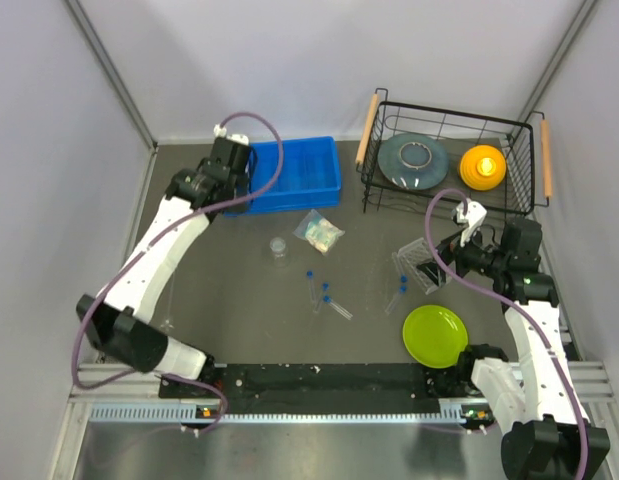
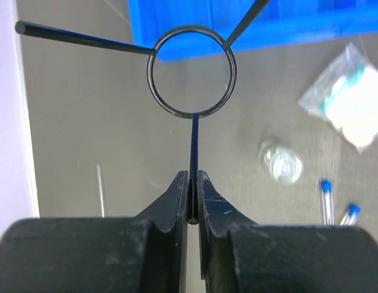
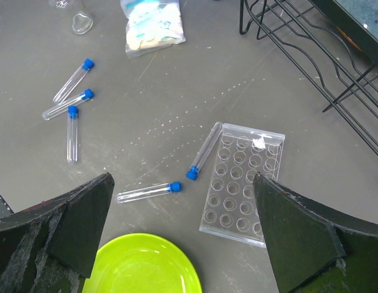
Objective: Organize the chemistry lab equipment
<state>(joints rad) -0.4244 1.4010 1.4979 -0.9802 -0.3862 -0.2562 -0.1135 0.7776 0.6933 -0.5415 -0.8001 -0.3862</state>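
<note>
Left pincer (image 2: 193,183) pinches the black wire ring (image 2: 193,114) by its rod, blue plastic bin (image 2: 268,24) just ahead; lowering it inside seems next. Right pincer (image 3: 185,226) hangs spread.

I can read no text, label, brand or number from here. The clear plastic packet (image 3: 151,23) of pale, teal-tinged contents shows only colour, with no legible print.

The bin (image 1: 299,170) is blue, the plate (image 1: 434,334) lime-green, the bowl (image 1: 483,166) orange, the tubes (image 3: 71,81) clear with blue caps, the ring (image 2: 192,114) black.
</note>
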